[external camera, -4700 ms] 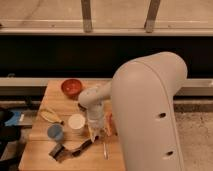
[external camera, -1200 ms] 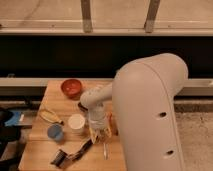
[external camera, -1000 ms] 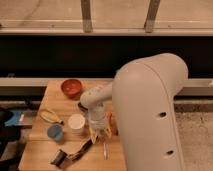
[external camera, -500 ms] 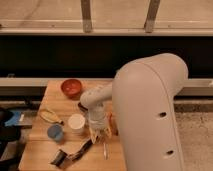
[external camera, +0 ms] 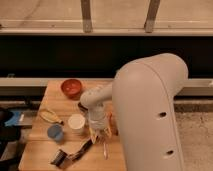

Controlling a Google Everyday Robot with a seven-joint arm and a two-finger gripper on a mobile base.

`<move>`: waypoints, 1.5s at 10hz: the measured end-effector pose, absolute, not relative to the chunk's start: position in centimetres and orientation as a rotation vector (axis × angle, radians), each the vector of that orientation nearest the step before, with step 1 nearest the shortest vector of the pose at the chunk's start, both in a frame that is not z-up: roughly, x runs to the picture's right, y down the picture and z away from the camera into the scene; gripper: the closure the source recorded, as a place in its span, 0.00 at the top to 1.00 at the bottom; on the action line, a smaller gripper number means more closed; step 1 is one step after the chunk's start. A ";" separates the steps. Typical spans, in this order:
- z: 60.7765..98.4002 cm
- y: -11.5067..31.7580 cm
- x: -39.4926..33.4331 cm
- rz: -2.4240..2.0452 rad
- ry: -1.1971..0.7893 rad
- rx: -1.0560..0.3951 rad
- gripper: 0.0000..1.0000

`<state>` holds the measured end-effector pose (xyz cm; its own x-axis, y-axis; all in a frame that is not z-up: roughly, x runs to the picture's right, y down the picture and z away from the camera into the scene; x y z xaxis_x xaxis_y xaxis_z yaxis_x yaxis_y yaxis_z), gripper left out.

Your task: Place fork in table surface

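Gripper (external camera: 100,133) at lower centre of frame, low over the table (external camera: 37,150); claw part open. Fork (external camera: 105,149) lies on the wood just below it, btwn black-handled tool (external camera: 70,154) (left) & arm (external camera: 150,110) (right).

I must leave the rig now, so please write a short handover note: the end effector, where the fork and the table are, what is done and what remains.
The end effector is low over the light tan wooden tabletop, right of the white round cup.
The slim silver metal fork is just below the end effector, near the table's front edge. It lies free and is not held.
Done: the fork is down at the table surface.
Left: close the open gripper, avoiding the black-handled tool to the fork's left.
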<state>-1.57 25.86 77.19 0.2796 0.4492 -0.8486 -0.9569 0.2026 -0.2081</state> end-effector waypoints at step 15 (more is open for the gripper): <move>76.3 26.1 0.1 1.115 0.864 -0.804 0.61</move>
<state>0.11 26.09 76.32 0.2055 0.4081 -0.8895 -0.9631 0.2455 -0.1099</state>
